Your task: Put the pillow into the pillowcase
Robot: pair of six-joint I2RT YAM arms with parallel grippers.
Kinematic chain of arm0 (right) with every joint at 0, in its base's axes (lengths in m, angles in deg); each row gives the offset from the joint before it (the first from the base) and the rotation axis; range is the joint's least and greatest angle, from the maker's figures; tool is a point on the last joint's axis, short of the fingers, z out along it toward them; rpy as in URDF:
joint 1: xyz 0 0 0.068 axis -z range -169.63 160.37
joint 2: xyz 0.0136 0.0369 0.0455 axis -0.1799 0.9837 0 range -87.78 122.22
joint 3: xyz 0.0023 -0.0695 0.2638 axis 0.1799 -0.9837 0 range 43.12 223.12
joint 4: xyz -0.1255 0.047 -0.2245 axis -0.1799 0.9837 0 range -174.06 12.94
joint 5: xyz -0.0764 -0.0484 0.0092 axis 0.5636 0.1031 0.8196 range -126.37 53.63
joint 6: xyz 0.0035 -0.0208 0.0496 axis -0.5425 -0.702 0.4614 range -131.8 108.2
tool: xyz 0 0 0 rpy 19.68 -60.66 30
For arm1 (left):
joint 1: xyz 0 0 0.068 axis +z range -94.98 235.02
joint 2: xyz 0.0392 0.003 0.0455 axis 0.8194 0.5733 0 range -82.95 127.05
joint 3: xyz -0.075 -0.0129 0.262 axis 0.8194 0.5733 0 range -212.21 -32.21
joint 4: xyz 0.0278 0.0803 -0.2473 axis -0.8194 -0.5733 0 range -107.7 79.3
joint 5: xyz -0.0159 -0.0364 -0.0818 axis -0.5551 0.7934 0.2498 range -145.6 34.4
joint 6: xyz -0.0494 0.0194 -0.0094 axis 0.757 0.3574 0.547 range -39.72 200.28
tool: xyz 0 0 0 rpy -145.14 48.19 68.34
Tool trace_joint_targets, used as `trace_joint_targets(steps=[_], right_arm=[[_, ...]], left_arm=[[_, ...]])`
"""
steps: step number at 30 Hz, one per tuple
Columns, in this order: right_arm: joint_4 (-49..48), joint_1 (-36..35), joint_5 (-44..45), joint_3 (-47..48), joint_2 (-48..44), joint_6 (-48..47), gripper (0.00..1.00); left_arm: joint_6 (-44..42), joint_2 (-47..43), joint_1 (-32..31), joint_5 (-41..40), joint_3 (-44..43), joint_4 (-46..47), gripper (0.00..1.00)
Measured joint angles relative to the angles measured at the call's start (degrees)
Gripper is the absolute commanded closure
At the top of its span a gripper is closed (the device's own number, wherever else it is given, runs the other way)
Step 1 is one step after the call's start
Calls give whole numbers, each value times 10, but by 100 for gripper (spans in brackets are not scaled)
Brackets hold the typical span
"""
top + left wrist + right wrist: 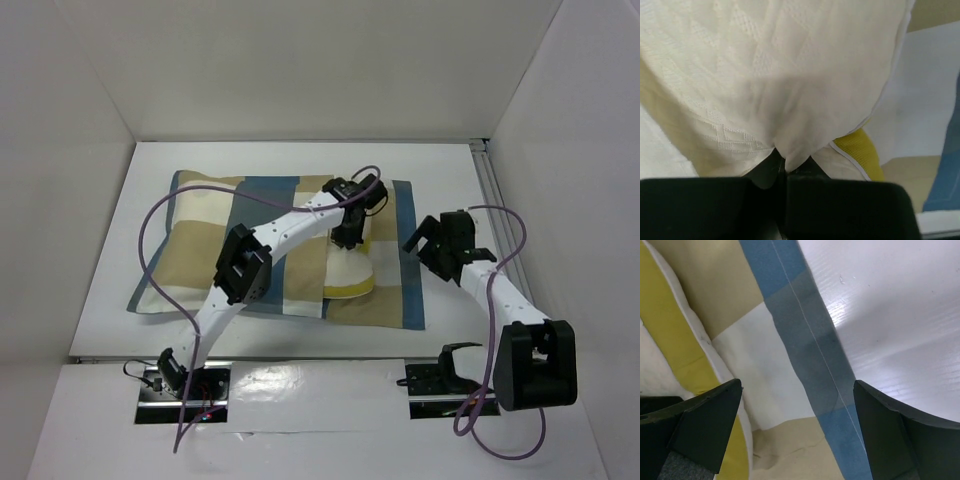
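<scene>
So the pillowcase [200, 232] is spread flat in the middle of the white worktop [450, 170], long side running left to right. Only a rounded cream chunk of the pillow [350, 276] with its yellow edge is showing. It sits toward the right end of the case, lying on checked fabric, with a strip of the case poking out further to its right. The left part of the case looks puffed up, and the rest of the pillow is hidden under the checks.

The left arm reaches diagonally across the case, and the left end effector [348, 232] is down on the far side of that exposed bit. In the left wrist view it's clenched, with a fold of the cream pillow fabric pinched right between the fingers [771, 167].

The right end effector [428, 243] is just beside the right edge of the case, fingers spread wide and gripping nothing. Its own camera looks down at the blue border strip and bare worktop, with the yellow pillow edge off to one side.
</scene>
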Motion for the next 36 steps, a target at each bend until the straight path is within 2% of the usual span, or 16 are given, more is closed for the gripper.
trace_joint_targets(steps=[4,10,13,16,18,22,24,27,31,32,34,35,36], right_arm=[[1,0,-15,9,-7,-27,0],[-9,0,-81,77,-4,-88,22],[-75,-11,-137,90,-8,-75,27],[-143,-63,-162,87,-14,-45,35],[-176,-122,-172,96,2,-32,45],[-225,-209,-180,145,80,-18,52],[-251,-236,-178,155,114,-15,60],[-265,-260,-177,187,183,-10,64],[-293,-278,-174,205,256,-1,64],[-294,-282,-170,206,267,1,61],[-295,-290,-161,213,288,4,46],[-296,-294,-156,222,298,6,30],[-297,-298,-153,233,309,8,23]], left_arm=[[-17,-37,30,67,19,4,100],[-50,-223,144,262,150,46,100],[-63,-310,210,344,185,75,100],[-73,-368,254,408,221,109,100],[-75,-386,266,445,244,123,100],[-74,-390,275,508,280,142,100],[-72,-392,279,528,293,150,100],[-67,-404,298,565,316,171,100],[-54,-431,327,598,331,191,100],[-52,-438,333,603,333,195,100],[-43,-454,345,612,337,202,100],[-40,-461,349,616,341,206,100],[-39,-466,352,619,343,208,100]])
